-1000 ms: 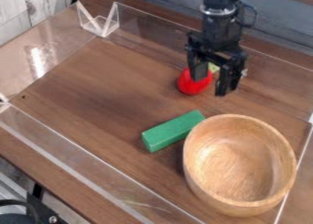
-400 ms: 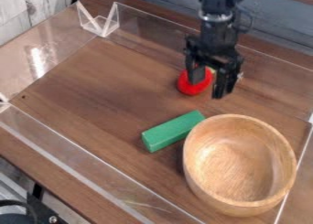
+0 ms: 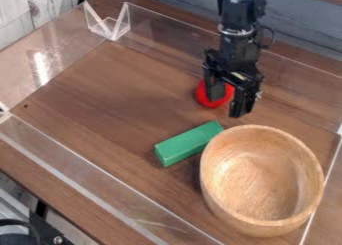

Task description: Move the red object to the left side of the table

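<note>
Fingers of the gripper [image 3: 231, 107] stand spread around the red object [image 3: 214, 92]. Green block [image 3: 189, 144] lies beside the bowl [image 3: 262, 180] on the tabletop [image 3: 100, 109]

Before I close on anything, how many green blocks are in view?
1: the green block lies just beside the wooden bowl, on the table. Another could be hidden inside or behind the bowl's near wall.

A small, rounded, bright-red toy strawberry [image 3: 206, 95] is sitting on the brown wood-grain tabletop [image 3: 114, 104], behind the green block and the wooden bowl, its right part hiding behind the dark jaws. The tabletop is stretching out flat, low clear walls lining its edges, its grain showing plainly.
</note>
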`<state>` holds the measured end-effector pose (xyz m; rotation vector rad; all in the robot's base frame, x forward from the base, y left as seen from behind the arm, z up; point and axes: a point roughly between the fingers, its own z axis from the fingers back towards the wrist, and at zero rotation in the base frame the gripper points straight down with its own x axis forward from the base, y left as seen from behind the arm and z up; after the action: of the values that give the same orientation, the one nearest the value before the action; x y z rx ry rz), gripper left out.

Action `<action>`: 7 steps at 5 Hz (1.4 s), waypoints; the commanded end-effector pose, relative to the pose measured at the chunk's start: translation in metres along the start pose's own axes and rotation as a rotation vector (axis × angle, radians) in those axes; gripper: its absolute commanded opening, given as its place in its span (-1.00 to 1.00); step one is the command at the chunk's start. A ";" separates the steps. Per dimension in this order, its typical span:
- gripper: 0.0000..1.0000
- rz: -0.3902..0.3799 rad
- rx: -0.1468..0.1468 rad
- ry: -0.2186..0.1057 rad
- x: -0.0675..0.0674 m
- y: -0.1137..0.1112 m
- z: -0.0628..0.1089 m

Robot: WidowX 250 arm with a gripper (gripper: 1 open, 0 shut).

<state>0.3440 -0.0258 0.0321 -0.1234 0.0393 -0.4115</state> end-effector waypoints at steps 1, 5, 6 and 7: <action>-1.00 -0.069 0.025 -0.038 0.010 0.002 0.006; -1.00 -0.052 0.024 -0.060 -0.013 -0.010 0.016; -1.00 0.043 0.053 -0.062 -0.024 -0.001 0.039; -1.00 0.113 0.106 -0.101 -0.030 0.008 0.071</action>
<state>0.3163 -0.0010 0.0832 -0.0540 -0.0133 -0.2971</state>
